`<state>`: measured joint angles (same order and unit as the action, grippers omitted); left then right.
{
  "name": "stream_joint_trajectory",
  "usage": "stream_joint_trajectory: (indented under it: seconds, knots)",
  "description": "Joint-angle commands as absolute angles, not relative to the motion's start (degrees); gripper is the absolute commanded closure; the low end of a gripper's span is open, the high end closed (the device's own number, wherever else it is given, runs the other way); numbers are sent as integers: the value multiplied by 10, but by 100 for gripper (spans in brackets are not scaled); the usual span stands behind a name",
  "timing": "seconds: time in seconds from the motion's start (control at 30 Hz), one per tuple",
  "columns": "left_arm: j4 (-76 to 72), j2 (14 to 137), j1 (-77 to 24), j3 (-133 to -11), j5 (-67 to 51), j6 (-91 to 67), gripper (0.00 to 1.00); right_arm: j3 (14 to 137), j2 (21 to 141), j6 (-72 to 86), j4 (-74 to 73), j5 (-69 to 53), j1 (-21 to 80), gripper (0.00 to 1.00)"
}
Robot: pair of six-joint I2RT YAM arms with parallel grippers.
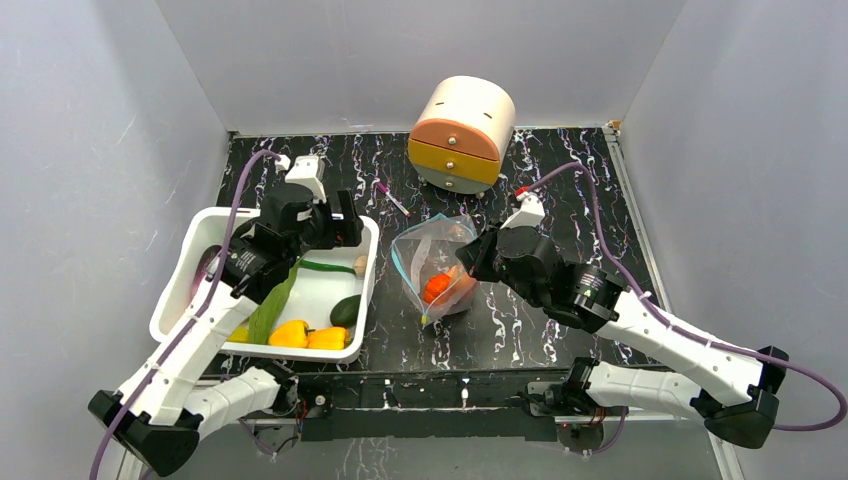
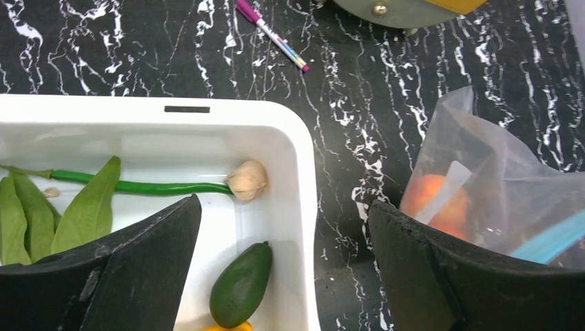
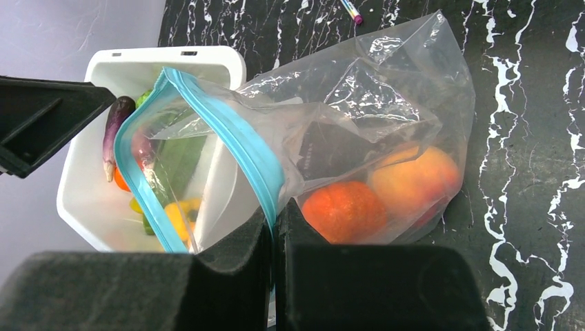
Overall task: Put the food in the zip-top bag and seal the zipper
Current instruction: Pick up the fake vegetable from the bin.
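Observation:
The clear zip-top bag point(image 1: 437, 262) hangs over the table's middle, holding an orange fruit point(image 3: 343, 210) and a red-pink fruit point(image 3: 415, 179). My right gripper point(image 3: 274, 219) is shut on the blue-green zipper strip point(image 3: 227, 131) and holds the mouth open towards the tub; it also shows in the top view point(image 1: 472, 257). My left gripper point(image 2: 283, 205) is open and empty, above the right wall of the white tub point(image 2: 303, 172); in the top view it point(image 1: 342, 225) hangs over the tub's far right part. In the tub lie a green piece point(image 2: 240, 284), yellow peppers point(image 1: 290, 333), a long leaf point(image 1: 272, 305) and an eggplant point(image 3: 114, 131).
A garlic bulb point(image 2: 247, 179) and a long green chili point(image 2: 138, 186) also lie in the tub. A pink-capped pen point(image 2: 272, 34) lies on the marble top behind the tub. A round drawer unit point(image 1: 462, 135) stands at the back. Grey walls close in three sides.

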<state>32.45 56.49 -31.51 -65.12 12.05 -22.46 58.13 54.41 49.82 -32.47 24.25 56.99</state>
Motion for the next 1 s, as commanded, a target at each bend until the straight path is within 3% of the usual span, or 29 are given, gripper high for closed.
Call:
stream_joint_trajectory:
  seconds: [0.0,0.5,0.83,0.97]
  knots:
    - [330,570,-292,-643,152,-222,11,582,533,492,-307,254,572,100]
    - [322,566,-103,-574,197,-225,15,587,518,465,-307,249,572,100]
    - [293,607,11,-492,108,-263,14,571,499,463,-304,249,572,100]
    - [286,628,51,-470,87,-279,10,571,493,462,-309,250,572,100]
